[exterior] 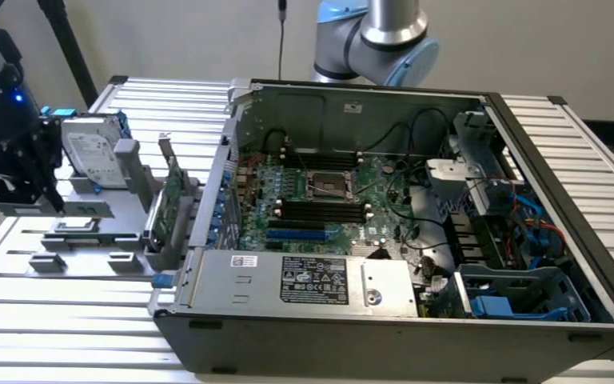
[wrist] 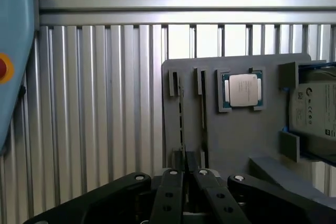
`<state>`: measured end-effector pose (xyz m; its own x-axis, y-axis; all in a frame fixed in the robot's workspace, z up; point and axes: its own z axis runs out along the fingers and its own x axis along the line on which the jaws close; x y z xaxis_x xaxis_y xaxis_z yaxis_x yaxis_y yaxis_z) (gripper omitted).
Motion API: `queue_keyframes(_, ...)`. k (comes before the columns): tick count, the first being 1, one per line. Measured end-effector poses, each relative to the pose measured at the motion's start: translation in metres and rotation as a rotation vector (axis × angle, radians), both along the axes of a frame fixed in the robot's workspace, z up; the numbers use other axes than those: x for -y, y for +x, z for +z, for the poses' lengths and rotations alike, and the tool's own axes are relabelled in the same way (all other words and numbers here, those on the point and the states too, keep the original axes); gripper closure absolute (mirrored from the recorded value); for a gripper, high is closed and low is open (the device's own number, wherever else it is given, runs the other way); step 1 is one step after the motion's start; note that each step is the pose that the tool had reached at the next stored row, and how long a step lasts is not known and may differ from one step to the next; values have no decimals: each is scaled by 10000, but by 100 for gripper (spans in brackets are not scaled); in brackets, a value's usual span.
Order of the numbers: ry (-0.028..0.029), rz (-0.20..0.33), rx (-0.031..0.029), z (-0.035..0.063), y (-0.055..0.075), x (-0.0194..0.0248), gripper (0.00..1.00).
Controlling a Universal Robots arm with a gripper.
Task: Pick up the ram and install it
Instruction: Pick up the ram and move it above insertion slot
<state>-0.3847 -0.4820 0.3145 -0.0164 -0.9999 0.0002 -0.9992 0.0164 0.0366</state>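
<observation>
The ram is seen edge-on as a thin dark stick held clear above the grey parts holder. My gripper holds it near its middle, with the two black fingers drawn together on the stick's thin edge. In the exterior view the gripper hangs low over the same grey holder at the far left, well away from the open computer case. The black memory slots lie on the green motherboard, beside the processor socket.
A second thin stick stands in a slot of the holder. A processor chip and a silver hard drive with blue rails share the holder. A green expansion card stands between holder and case. The tabletop is ribbed aluminium.
</observation>
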Motion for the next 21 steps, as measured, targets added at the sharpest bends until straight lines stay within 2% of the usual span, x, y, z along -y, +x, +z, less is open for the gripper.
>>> queue_keyframes(3, 3, 0, -7, 123, 57, 0, 86)
queue_keyframes(7, 22, 10, -28, 307, 199, 0, 86)
queue_keyframes(15, 113, 57, -87, 667, 557, 0, 86)
queue_keyframes(21, 175, 126, -115, 827, 809, 0, 86)
